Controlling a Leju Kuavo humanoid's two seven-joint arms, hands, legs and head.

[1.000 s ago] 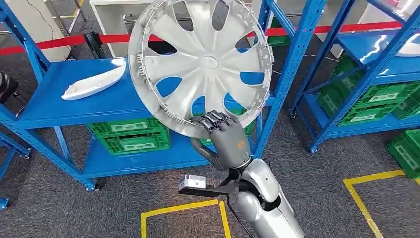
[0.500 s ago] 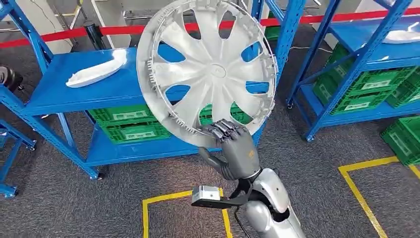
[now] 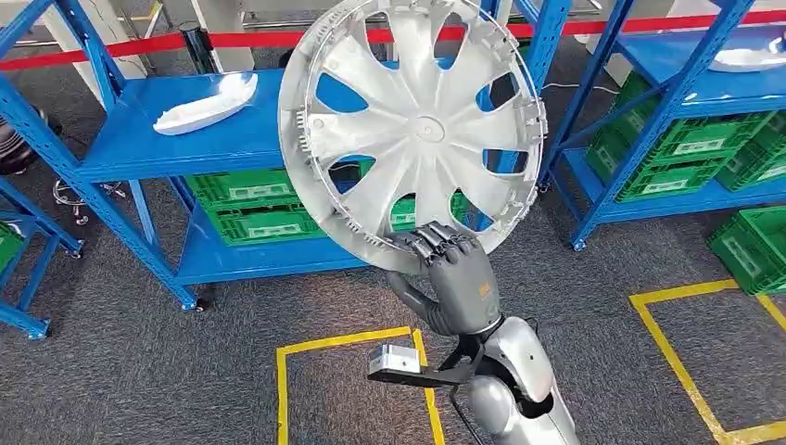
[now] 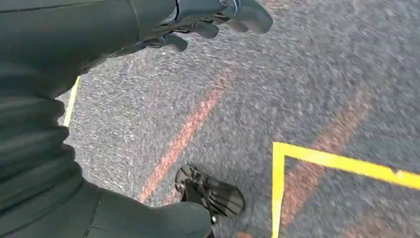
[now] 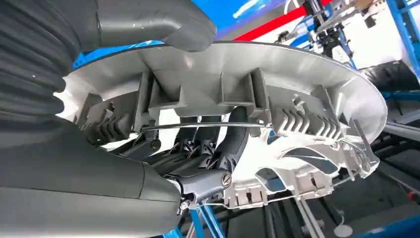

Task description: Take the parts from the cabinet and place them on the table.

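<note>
A large silver wheel cover (image 3: 417, 130) stands upright in the air in front of the blue rack (image 3: 167, 148). My right hand (image 3: 459, 278) grips its lower rim from below. In the right wrist view the thumb lies over the outer face of the wheel cover (image 5: 297, 69) and the dark fingers (image 5: 233, 139) curl behind the ribbed rim. A white elongated part (image 3: 206, 104) lies on the rack's upper shelf at the left. My left hand (image 4: 198, 25) hangs over the carpet, fingers apart and holding nothing.
Green crates (image 3: 250, 218) fill the rack's lower shelf. A second blue rack (image 3: 667, 102) at the right carries more green crates (image 3: 686, 153) and another white part (image 3: 751, 57). Yellow floor lines (image 3: 343, 343) mark the grey carpet. Red barrier tape (image 3: 120, 48) runs behind.
The whole picture has shifted, so the camera has moved: the racks now sit further right and higher. The wheel cover stays in my right hand, slightly lower and more to the right.
</note>
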